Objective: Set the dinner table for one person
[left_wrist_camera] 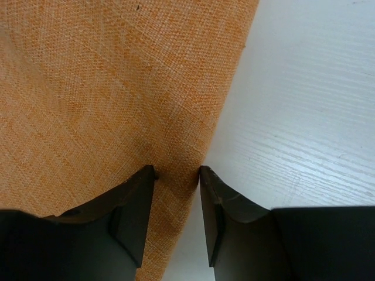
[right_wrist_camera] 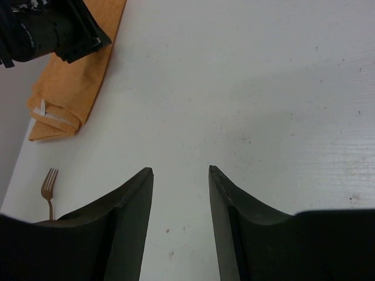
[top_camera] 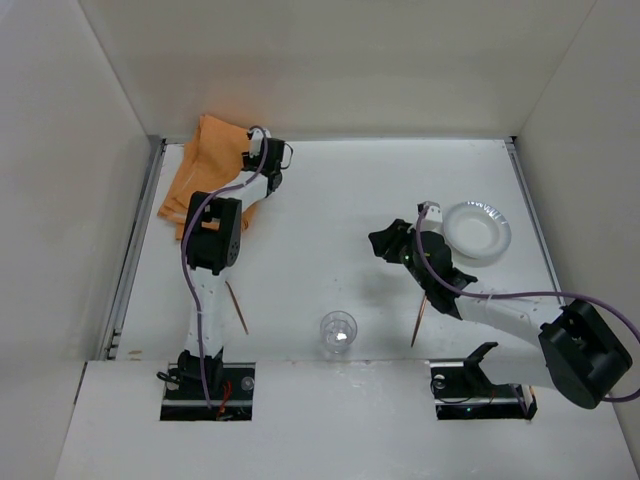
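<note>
The white dinner table (top_camera: 330, 200) carries an orange cloth mat (top_camera: 205, 170), crumpled at the far left. My left gripper (top_camera: 268, 168) is at the mat's right edge. In the left wrist view the left gripper (left_wrist_camera: 176, 170) is open, its jaws straddling the edge of the mat (left_wrist_camera: 105, 99) and low over it. My right gripper (top_camera: 390, 240) hovers open and empty over bare table (right_wrist_camera: 246, 88) near the middle; in the right wrist view the right gripper (right_wrist_camera: 179, 170) has nothing between its jaws.
A white plate (top_camera: 476, 230) sits at the right. A clear glass (top_camera: 338, 333) stands at the near middle. A copper fork (top_camera: 237, 307) lies by the left arm and also shows in the right wrist view (right_wrist_camera: 49, 186). Another copper utensil (top_camera: 420, 318) lies under the right arm.
</note>
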`<action>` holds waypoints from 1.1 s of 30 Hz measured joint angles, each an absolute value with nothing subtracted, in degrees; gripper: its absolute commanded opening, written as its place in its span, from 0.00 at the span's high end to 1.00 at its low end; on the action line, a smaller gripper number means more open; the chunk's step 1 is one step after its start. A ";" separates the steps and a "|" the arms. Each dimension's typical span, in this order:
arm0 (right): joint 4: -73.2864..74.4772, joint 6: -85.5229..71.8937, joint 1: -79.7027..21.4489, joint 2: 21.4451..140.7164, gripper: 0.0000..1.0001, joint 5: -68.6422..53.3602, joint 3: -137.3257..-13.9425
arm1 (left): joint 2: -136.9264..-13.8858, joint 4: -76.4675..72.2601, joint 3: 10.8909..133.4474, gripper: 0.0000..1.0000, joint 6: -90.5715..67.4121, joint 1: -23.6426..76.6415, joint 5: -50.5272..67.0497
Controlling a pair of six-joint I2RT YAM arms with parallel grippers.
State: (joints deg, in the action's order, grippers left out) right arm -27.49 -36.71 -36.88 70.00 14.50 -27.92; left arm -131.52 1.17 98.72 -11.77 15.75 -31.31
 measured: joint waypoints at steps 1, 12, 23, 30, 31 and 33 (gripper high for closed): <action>-27.49 -36.62 -36.86 70.02 0.51 14.50 -27.92 | -131.63 1.15 98.72 0.76 -11.49 15.64 -31.44; -27.49 -36.62 -36.03 70.19 0.51 14.39 -27.94 | -133.23 0.01 100.01 0.96 -9.26 17.17 -33.04; -27.49 -36.64 -35.97 70.19 0.50 14.39 -27.94 | -133.21 1.32 103.02 0.92 -19.33 28.53 -26.24; -27.51 -36.60 -35.97 70.78 0.49 14.39 -28.10 | -131.28 2.04 102.48 0.63 -31.94 33.30 -21.76; -27.51 -36.58 -35.97 71.13 0.49 14.39 -28.16 | -129.97 1.74 101.51 0.60 -33.36 33.63 -21.17; -27.46 -36.58 -35.97 71.68 0.48 14.39 -28.23 | -125.86 0.34 98.02 0.56 -35.33 33.93 -20.27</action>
